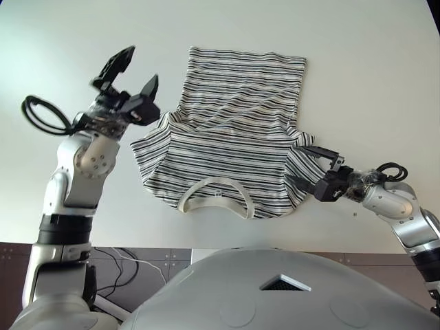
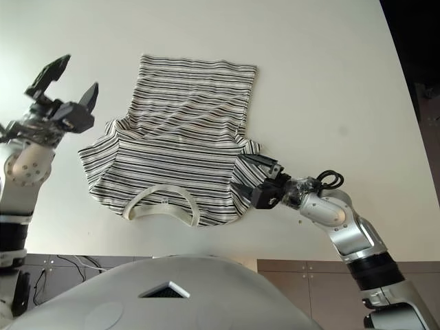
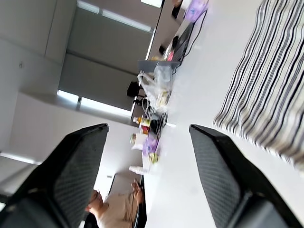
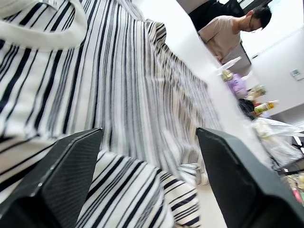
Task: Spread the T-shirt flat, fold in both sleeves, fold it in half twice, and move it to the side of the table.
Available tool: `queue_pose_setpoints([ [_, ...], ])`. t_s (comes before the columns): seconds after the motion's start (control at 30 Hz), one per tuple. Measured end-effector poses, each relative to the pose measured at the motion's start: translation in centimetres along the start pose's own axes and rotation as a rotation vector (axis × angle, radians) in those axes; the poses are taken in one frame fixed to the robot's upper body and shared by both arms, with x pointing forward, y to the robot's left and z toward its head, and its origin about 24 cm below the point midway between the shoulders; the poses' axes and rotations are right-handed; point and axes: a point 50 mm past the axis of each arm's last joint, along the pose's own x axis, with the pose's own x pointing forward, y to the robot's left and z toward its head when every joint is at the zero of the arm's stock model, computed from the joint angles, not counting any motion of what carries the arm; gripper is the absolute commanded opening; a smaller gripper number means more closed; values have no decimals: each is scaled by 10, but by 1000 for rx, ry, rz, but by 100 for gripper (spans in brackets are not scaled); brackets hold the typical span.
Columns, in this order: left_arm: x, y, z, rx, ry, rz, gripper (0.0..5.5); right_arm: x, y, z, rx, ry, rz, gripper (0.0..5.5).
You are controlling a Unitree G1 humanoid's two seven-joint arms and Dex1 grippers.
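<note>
A: Where does the shirt (image 1: 230, 130) lie?

B: Mid-counter (image 1: 371, 82). The collar (image 1: 214, 194) points toward the robot, and the hem (image 1: 247, 56) is at the far end. It is not flat. Creases run across the chest, and the right sleeve (image 1: 301, 141) is bunched against the body. The left sleeve (image 1: 148, 148) is fanned out.

A: And the pincers?

B: The left pincer (image 1: 139, 67) is wide and empty, raised off the counter just left of the shirt. The right pincer (image 1: 302, 166) is also wide. It sits low at the right sleeve with its fingers straddling striped cloth, not closed on it.

A: How will it handle?

B: My judgement is a thin knit, light and limp. It should drape and drag rather than slide as one piece, and a pull from one point would likely bunch it further. Best holds are the cuffs, the shoulder seams and the hem corners, pinched low so the pads catch the cloth against the counter. The collar rib looks thicker and should give a firmer bite.

A: Edges and room?

B: There is bare counter on both sides and beyond the hem. In the right eye view the counter's right edge stands well apart from the shirt. The near edge is the tight spot, because the collar lies close to it. A pull toward the robot could drop cloth over the lip, so spreading outward and away looks safer. Either side has room for the final set-down.
</note>
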Motion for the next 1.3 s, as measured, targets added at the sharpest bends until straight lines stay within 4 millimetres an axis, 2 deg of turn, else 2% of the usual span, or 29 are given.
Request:
queue_pose_setpoints([
  [0.1, 42, -7, 4, 58, -64, -66, 317, 0, 4, -7, -27, 56, 37, 360],
  [0.17, 74, -6, 9, 94, -107, -100, 317, -3, -2, -12, -48, 84, 4, 360],
  [0.23, 102, -13, 18, 102, -148, -155, 317, -6, -7, -16, -48, 107, -37, 360],
  [0.3, 122, -29, 26, 90, -151, -235, 317, -7, -10, -17, -52, 111, -60, 360],
  [0.4, 142, -54, 42, 147, -124, -370, 317, -9, -6, -16, -39, 112, -79, 360],
  [0.47, 146, -73, 54, 203, -104, -452, 317, -13, -3, -13, -41, 100, -95, 360],
  [0.53, 144, -83, 53, 243, -62, -499, 317, -18, -2, -8, -24, 75, -119, 360],
  [0.67, 142, -83, 38, 281, 54, -498, 317, -29, -15, 7, -43, 20, -202, 360],
  [0.83, 137, -79, 20, 315, 161, -482, 317, -27, -45, 6, -117, 25, -312, 360],
  [1.0, 135, -75, 12, 326, 201, -451, 317, -12, -48, -5, -154, 74, -271, 360],
  [1.17, 139, -70, 14, 341, 210, -421, 317, -4, -51, -28, -238, 215, -225, 360],
  [1.3, 138, -72, 13, 351, 234, -437, 317, 1, -34, -39, -289, 272, -82, 360],
])
